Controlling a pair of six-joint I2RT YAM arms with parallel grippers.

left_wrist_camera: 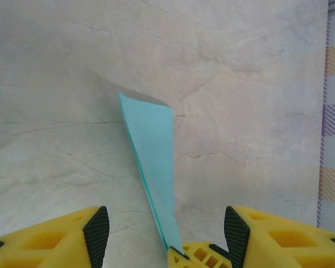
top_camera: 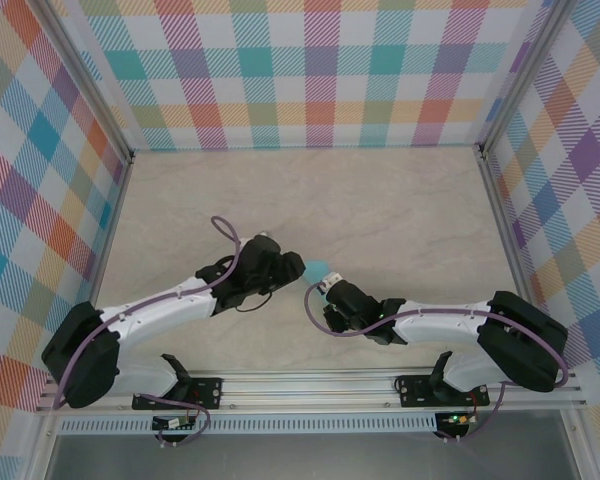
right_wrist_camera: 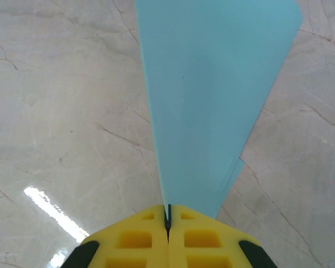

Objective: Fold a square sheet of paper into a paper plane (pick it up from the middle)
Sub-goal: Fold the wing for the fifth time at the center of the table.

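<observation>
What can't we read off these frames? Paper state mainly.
- Top external: teal paper is too small and sits tight between the left gripper and right gripper; creases unreadable.
- Right wrist: the paper's far end is cut off by the top edge; its pinched end is hidden inside the shut fingers.
- Left wrist: the paper's lower tip is hidden behind the right gripper's yellow fingertip; seen edge-on, layer count unclear.

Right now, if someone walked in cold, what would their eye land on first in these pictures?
The light-teal paper plane stands out most, near the middle of the pale marble table, its narrow end pinched in the shut right hand. The left hand stands open either side of it, with gaps. Bright plaid walls stand on three sides of the table.
</observation>
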